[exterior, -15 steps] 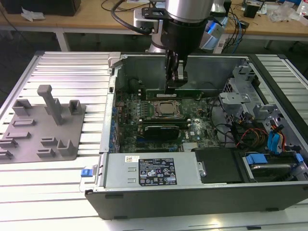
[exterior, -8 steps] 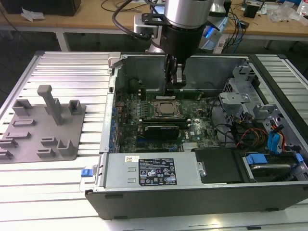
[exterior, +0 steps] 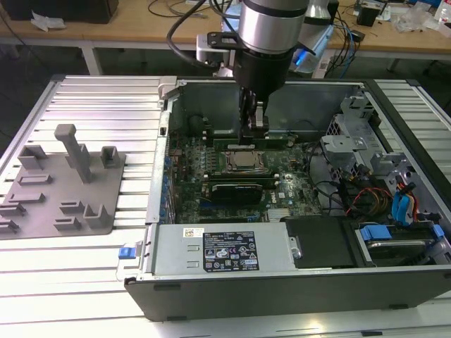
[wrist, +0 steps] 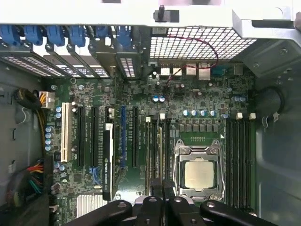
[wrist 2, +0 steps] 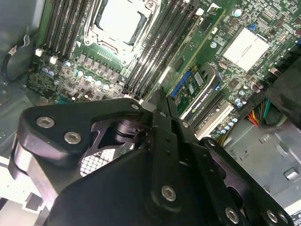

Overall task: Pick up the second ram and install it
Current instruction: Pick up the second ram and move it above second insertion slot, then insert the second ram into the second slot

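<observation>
The second ram [exterior: 280, 139] is a thin green stick held on edge in my gripper above the board, inside the open computer case. In both wrist views the stick [wrist 2: 197, 44] [wrist: 159, 150] runs straight into the seam between my fingertips. My gripper [exterior: 254, 132] [wrist 2: 162, 96] [wrist: 162, 186] hangs straight down over its middle, fingers drawn together on its top edge. The part of the stick beneath the fingers is hidden.
A grey tray [exterior: 42, 211] with upright holders lies on the slatted table at the exterior view's left. Close to the slots are a black card [exterior: 239, 190], the power supply [exterior: 225, 250] at the front, and a drive cage with cables [exterior: 352, 148] at the exterior view's right.
</observation>
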`<state>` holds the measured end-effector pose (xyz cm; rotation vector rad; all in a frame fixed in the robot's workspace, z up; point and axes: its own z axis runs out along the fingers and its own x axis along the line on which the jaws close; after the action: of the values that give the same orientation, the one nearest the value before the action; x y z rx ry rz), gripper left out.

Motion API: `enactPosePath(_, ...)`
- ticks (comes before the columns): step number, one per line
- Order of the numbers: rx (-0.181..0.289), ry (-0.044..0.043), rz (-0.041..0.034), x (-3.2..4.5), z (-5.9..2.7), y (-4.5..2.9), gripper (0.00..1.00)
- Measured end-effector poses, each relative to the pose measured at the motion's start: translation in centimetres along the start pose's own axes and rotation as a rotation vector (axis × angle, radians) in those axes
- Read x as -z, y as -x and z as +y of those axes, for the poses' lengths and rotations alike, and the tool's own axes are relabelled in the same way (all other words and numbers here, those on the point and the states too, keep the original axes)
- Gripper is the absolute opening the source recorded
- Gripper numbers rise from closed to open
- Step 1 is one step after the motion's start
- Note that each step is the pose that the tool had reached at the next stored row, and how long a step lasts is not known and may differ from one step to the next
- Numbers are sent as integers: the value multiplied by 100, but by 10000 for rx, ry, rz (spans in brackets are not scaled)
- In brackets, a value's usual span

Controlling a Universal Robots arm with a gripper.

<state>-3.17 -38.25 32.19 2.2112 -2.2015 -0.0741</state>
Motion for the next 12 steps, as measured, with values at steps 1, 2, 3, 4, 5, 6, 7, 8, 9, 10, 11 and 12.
enactPosePath(1,2,0,0,0,-1,2,10)
enactPosePath(2,2,0,0,0,0,2,10)
enactPosePath(3,1,0,0,0,0,3,10)
enactPosePath(4,0,0,0,0,0,5,10)
enactPosePath(5,1,0,0,0,0,5,10)
enactPosePath(6,0,0,0,0,0,6,10)
enactPosePath(7,0,0,0,0,0,6,10)
enactPosePath(8,1,0,0,0,0,7,10)
enactPosePath(9,0,0,0,0,0,7,10)
enactPosePath(10,0,0,0,0,0,8,10)
enactPosePath(11,0,0,0,0,0,8,10)
enactPosePath(12,1,0,0,0,0,8,10)
